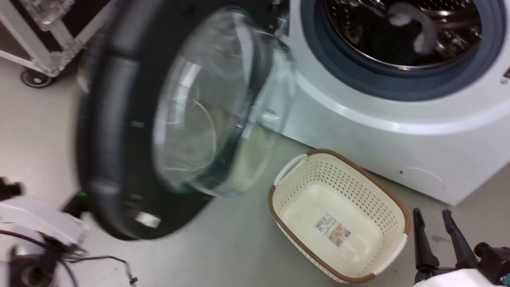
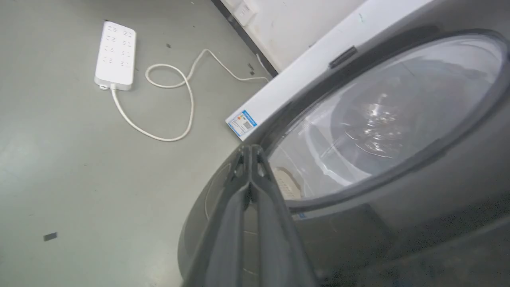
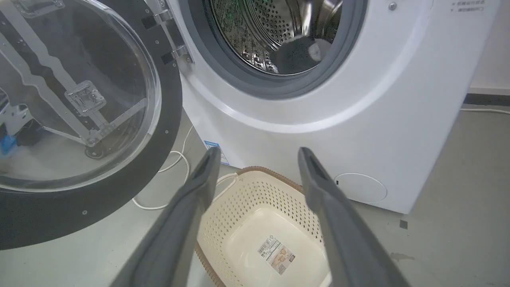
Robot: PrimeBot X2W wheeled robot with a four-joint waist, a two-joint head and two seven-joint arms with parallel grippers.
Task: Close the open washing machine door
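Above the grey floor (image 2: pixel 79 179), your left hand (image 2: pixel 250 153), fingers pressed together at the washing machine door (image 2: pixel 438 191), may slide off its glossy rim.

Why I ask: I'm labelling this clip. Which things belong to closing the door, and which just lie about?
Job: washing machine door, open; washing machine; left claw, shut, by the door's outer face.
Lying about: laundry basket, empty; power strip with its cord; wheeled frame; right claw, open, holding nothing.
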